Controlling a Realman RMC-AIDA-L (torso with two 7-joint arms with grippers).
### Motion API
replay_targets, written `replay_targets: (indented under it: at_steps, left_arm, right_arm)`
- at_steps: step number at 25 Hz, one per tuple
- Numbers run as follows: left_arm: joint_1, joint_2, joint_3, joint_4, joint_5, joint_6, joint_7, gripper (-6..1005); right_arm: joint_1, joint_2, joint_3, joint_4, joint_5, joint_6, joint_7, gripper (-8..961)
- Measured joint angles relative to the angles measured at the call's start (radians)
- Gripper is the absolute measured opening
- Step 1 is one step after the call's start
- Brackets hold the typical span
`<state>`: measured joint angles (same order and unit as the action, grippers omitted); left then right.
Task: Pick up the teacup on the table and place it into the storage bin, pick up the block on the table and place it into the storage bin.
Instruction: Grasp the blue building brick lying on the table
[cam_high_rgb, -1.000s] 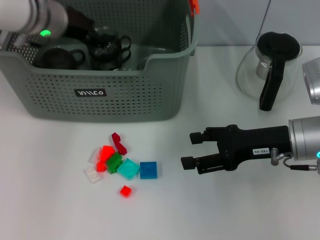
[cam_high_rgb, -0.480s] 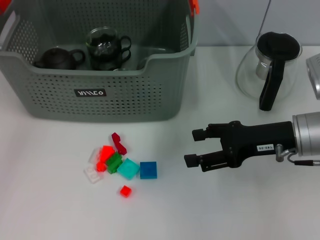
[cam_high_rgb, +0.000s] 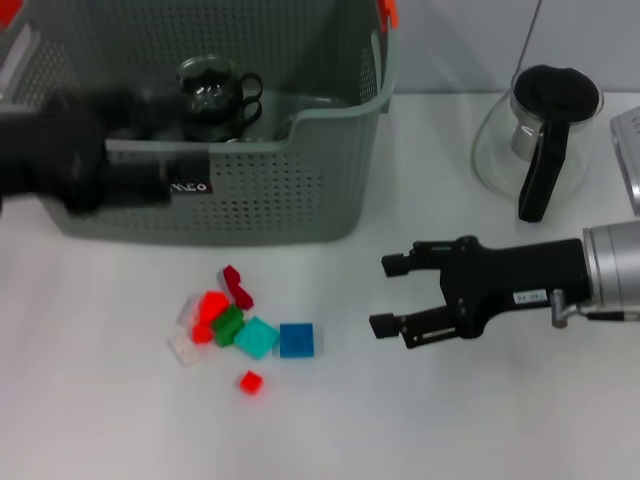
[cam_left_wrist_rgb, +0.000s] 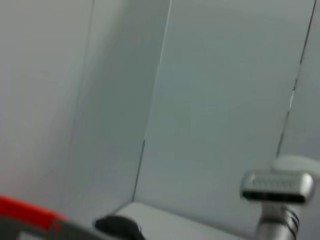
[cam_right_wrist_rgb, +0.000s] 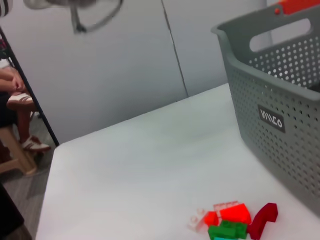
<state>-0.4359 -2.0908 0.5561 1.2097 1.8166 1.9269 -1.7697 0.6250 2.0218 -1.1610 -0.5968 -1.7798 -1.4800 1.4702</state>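
Here, the left pincer (cam_high_rgb: 150, 185) is showing only as a dark blurred mass crossing the front wall of the large grey-green perforated plastic storage bin (cam_high_rgb: 300, 190), and I cannot tell how its fingers are standing. It is hiding part of the bin's black label and the nearer inside corner. Behind it, inside the bin, a dark glass teacup (cam_high_rgb: 210, 90) is sitting partly visible. The right pincer (cam_high_rgb: 385, 295) is hovering low over the white tabletop (cam_high_rgb: 450, 420) with its black fingers spread wide and gripping nothing. Just ahead of its tips, across a strip of bare tabletop, the blue square block (cam_high_rgb: 297, 340) is lying at the near edge of a cluster of small red, green and teal plastic blocks (cam_high_rgb: 225, 320). Behind this pincer's arm a clear glass pitcher with a black handle (cam_high_rgb: 540, 140) is standing.
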Motion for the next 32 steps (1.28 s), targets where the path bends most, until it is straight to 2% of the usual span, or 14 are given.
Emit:
replay_targets:
  at_steps: [2, 5, 6, 9, 13, 18, 23, 32]
  left_arm:
    - [0.040, -0.018, 0.018, -0.033, 0.030, -0.012, 0.068, 833]
    - [0.066, -0.025, 0.021, -0.077, 0.047, -0.020, 0.127, 836]
    - [0.098, -0.028, 0.015, -0.141, 0.063, -0.036, 0.218, 837]
    - [0.126, -0.030, 0.011, -0.176, 0.094, -0.057, 0.299, 841]
    - [0.142, -0.041, 0.014, -0.184, 0.211, -0.071, 0.410, 839]
    - [0.130, -0.046, 0.021, -0.199, 0.335, -0.101, 0.431, 837]
    - [0.108, -0.046, 0.022, -0.232, 0.377, -0.128, 0.428, 834]
    - [0.077, -0.039, 0.022, -0.257, 0.382, -0.151, 0.427, 833]
  right_arm:
    - [0.011, 0.003, 0.002, 0.000, -0.012, 0.003, -0.010, 915]
    - [0.038, 0.013, 0.001, 0.001, -0.046, 0.011, -0.010, 915]
    - [0.049, 0.019, -0.001, 0.001, -0.061, 0.015, -0.009, 915]
    - [0.085, 0.045, -0.001, 0.001, -0.121, 0.041, -0.005, 915]
    - [0.146, 0.078, -0.013, 0.020, -0.199, 0.088, -0.003, 915]
    - [0.205, 0.082, -0.080, 0.070, -0.204, 0.163, 0.009, 915]
    - [0.234, 0.090, -0.176, 0.081, -0.185, 0.250, 0.037, 910]
    - [0.250, 0.091, -0.486, 0.078, -0.035, 0.443, 0.114, 898]
